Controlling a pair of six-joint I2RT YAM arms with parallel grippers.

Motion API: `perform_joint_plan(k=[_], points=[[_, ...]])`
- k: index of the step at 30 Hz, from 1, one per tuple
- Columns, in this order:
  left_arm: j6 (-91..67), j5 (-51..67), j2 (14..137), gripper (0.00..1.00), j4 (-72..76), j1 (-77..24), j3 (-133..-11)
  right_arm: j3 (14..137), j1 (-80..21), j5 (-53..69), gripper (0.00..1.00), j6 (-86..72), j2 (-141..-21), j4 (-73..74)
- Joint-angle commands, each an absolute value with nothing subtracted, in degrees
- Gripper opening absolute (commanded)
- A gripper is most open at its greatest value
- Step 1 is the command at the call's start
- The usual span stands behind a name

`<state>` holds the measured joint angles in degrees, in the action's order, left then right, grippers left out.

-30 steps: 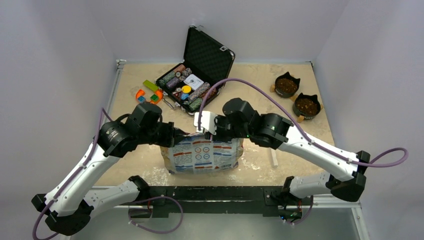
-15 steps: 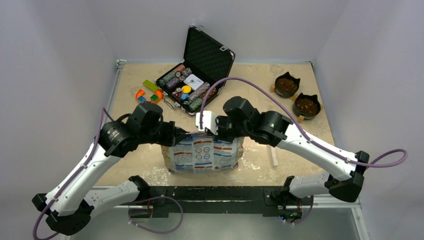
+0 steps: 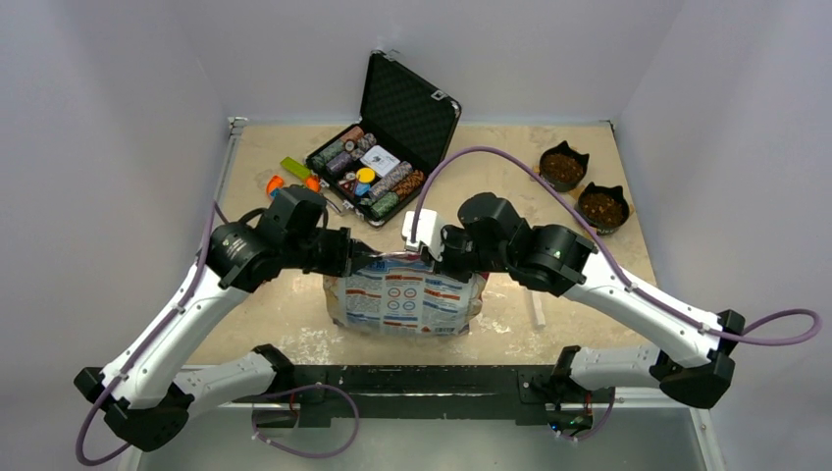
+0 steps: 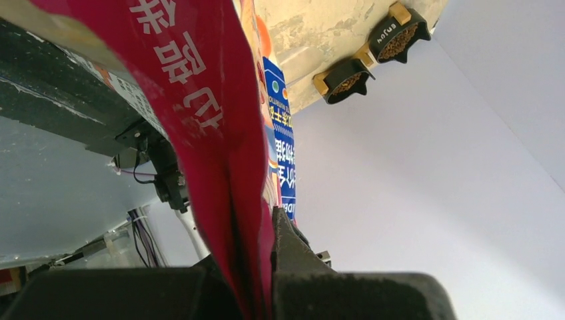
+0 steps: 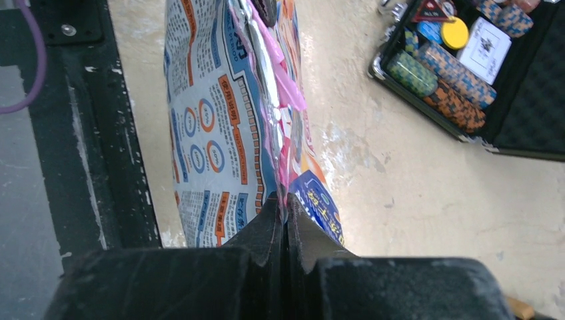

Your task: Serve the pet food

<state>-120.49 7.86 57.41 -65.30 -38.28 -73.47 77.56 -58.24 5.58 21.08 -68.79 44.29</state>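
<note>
The pet food bag (image 3: 404,299), white and blue with a pink top edge, hangs upright between my two grippers near the table's front edge. My left gripper (image 3: 345,257) is shut on its left top corner; the pink edge (image 4: 220,133) runs between the jaws. My right gripper (image 3: 446,257) is shut on the right top corner, pinching the pink seam (image 5: 283,193). Two black cat-ear bowls (image 3: 562,167) (image 3: 600,207) at the far right hold brown kibble; they also show in the left wrist view (image 4: 346,79) (image 4: 398,37). Kibble inside the bag is hidden.
An open black case (image 3: 388,147) of poker chips stands at the back centre, also in the right wrist view (image 5: 466,73). Small coloured pieces (image 3: 292,177) lie left of it. A black rail (image 3: 422,378) runs along the table's near edge.
My right gripper has shifted a little to the right, and my left one slightly away from the near edge. The bag's bottom now tilts slightly. The left grip is unchanged; the right gripper has closed.
</note>
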Motion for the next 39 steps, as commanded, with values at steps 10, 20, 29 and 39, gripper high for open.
perform_joint_plan(k=[10, 20, 29, 39], points=[[-113.6, -0.9, 62.4, 0.00, -74.0, -29.6, -81.4, 69.0, -51.1, -6.4, 0.00, 20.9, -53.7, 62.6], [-113.8, 1.6, 58.8, 0.00, -75.7, -29.0, -80.1, 63.6, -47.6, -4.8, 0.00, 22.1, -47.1, 65.0], [-112.0, 5.8, 58.7, 0.00, -76.1, -28.9, -80.5, 69.9, -47.1, 3.7, 0.00, 22.5, -48.5, 63.6], [-111.2, 9.4, 58.6, 0.00, -72.2, -28.9, -79.7, 87.9, -59.9, 5.8, 0.56, 22.1, -70.5, 52.7]])
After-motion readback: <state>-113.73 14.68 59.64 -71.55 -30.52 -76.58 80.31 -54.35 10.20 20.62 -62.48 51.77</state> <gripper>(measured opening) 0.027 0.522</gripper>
